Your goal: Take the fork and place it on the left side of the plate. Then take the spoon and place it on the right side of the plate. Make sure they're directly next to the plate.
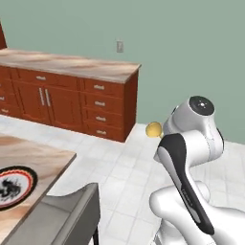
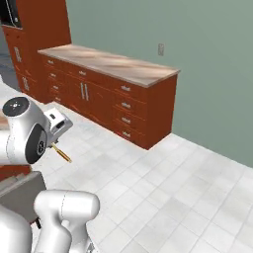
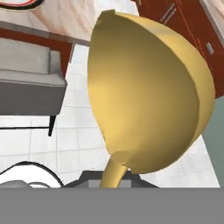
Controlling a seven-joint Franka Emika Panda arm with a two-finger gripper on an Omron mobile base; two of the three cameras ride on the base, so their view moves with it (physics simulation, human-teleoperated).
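My gripper [image 3: 114, 178] is shut on the spoon [image 3: 144, 96], holding it by the thin golden-brown handle. The spoon's yellow bowl looms close in the hand view. In the left base view the bowl of the spoon [image 1: 153, 129] peeks out from behind the arm, up in the air over the floor. The right base view shows the handle end of the spoon [image 2: 62, 153] sticking out below the hand. The plate [image 1: 30, 184], with its black rim, red band and white centre, lies on the marbled table at the lower left. Its rim also shows on the plate [image 3: 22, 3] in the hand view. The fork is out of view.
A grey chair [image 1: 62, 215] stands against the marbled table [image 1: 43, 155], between the arm and the plate. Red-brown cabinets under a marbled counter [image 1: 72, 67] run along the far wall. White tiled floor [image 1: 119, 167] lies between them and the table.
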